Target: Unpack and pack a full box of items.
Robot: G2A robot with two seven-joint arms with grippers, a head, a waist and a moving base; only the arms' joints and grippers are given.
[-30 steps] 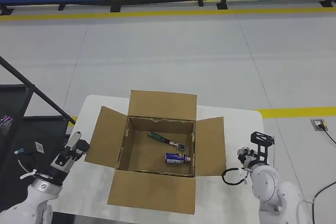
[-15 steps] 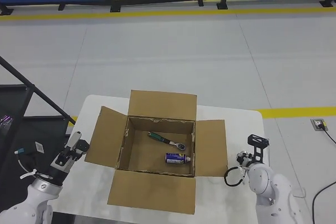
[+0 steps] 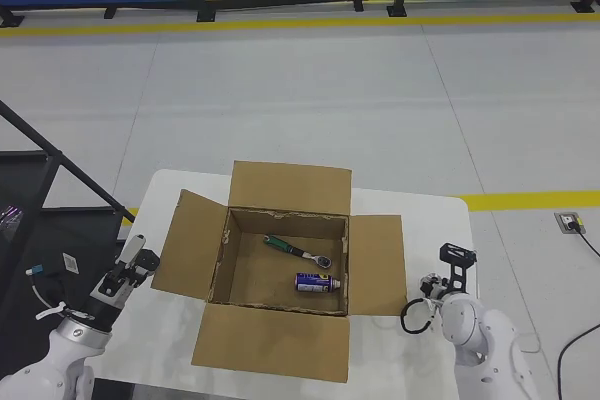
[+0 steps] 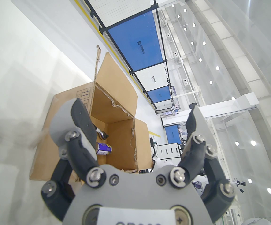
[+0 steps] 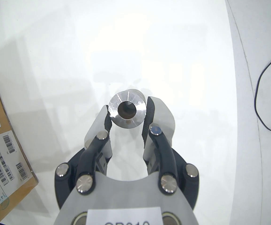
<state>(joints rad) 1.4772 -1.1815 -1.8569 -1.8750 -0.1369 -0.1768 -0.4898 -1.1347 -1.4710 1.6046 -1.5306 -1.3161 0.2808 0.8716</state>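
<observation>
While left pincer (image 4: 136, 110) gapes wide, empty, right pincer (image 5: 128, 112) letting go of metal cylinder (image 5: 139, 114) has shifted slightly toward box (image 3: 290, 187).

The box (image 3: 263, 283) is open from above, ringed by four splayed flaps (image 3: 376, 262).

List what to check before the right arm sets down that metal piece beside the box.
1. Grip: right gripper opening around metal cylinder: ok.
2. Drop spot: table beneath it is bare: ok.
3. Cylinder's height above the table: cannot tell.
4. Clearance: box flap is off to the side, apart from the cylinder: ok.
5. Left gripper open, empty, outside the box: ok.
6. Box emptied: ratchet and can lie inside: not ok.
</observation>
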